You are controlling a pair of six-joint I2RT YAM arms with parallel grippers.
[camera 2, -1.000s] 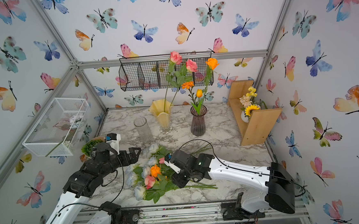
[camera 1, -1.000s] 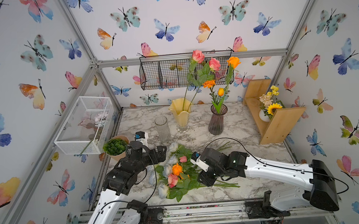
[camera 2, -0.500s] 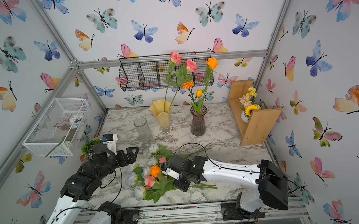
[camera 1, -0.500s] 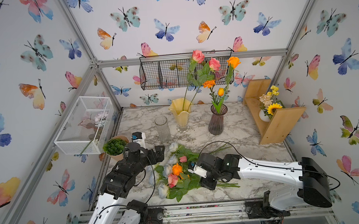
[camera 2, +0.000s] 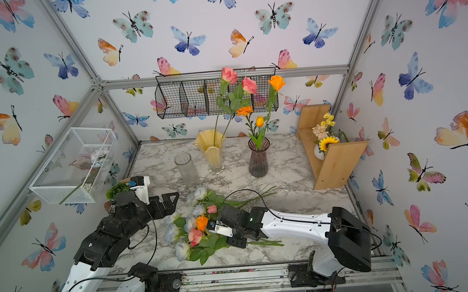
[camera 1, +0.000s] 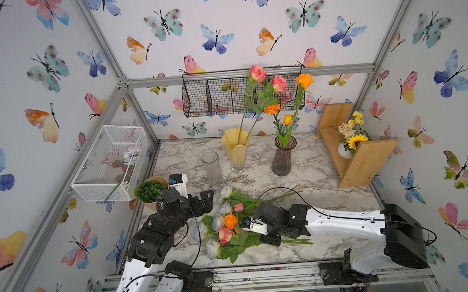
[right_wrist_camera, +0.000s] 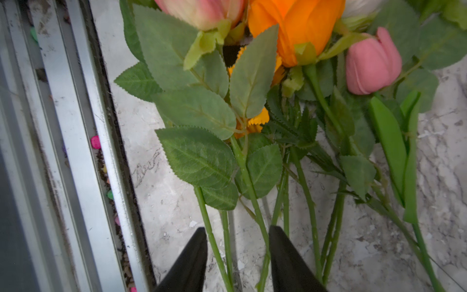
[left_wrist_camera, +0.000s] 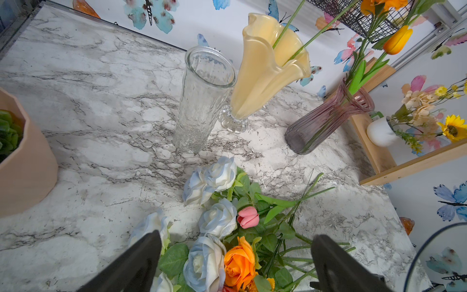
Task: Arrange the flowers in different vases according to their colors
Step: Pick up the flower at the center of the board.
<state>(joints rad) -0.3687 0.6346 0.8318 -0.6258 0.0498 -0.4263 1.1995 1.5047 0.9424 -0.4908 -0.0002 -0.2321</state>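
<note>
While left pincer [left_wrist_camera: 236, 237] gapes wide near flowers [left_wrist_camera: 217, 217], right pincer [right_wrist_camera: 237, 228] narrow, astride stems [right_wrist_camera: 249, 187]

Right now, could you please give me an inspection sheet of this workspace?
Surface: marble table, no spills seen.
Job's things: yellow vase holds two pink roses; purple vase holds orange flowers; clear vase empty; loose flowers lie piled near the front.
Clutter: succulent pot; white vase on a wooden shelf.
Grippers: left gripper open, beside the pile; right gripper jaws apart astride stems, no grip seen.
Cables: black cable loops above the pile's stems.
Surroundings: wire basket on the back wall; mesh box on a side wall; butterfly wallpaper.
</note>
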